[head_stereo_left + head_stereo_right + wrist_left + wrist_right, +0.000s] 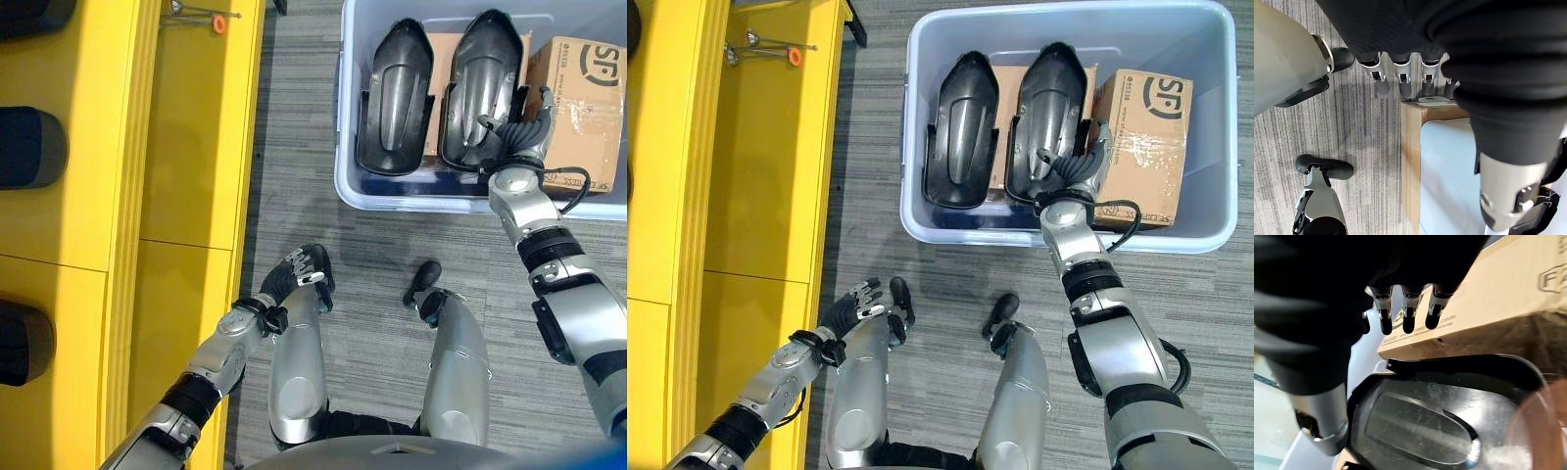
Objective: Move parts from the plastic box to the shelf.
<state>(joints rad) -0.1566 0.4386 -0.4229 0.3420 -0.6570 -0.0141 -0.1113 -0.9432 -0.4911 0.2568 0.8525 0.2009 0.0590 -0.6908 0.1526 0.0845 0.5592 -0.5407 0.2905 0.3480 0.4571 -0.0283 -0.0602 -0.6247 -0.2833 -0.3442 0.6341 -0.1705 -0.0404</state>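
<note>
A pale blue plastic box (411, 196) stands on the carpet ahead, holding two long black moulded parts, one on the left (395, 98) and one on the right (483, 83). My right hand (517, 132) reaches over the box's near wall to the right part's near end. In the right wrist view its fingers (1408, 318) hang straight above that part's rim (1440, 416), with the thumb below, and nothing is gripped. The left hand (299, 269) hangs low beside the yellow shelf (186, 117), its fingers (1400, 78) straight and empty.
Cardboard boxes (583, 108) lie in the plastic box behind and to the right of the parts. Dark parts (29, 147) sit on the shelf's upper level at far left. A thin tool with an orange tip (217, 22) lies on the shelf's lower level. Grey carpet lies between shelf and box.
</note>
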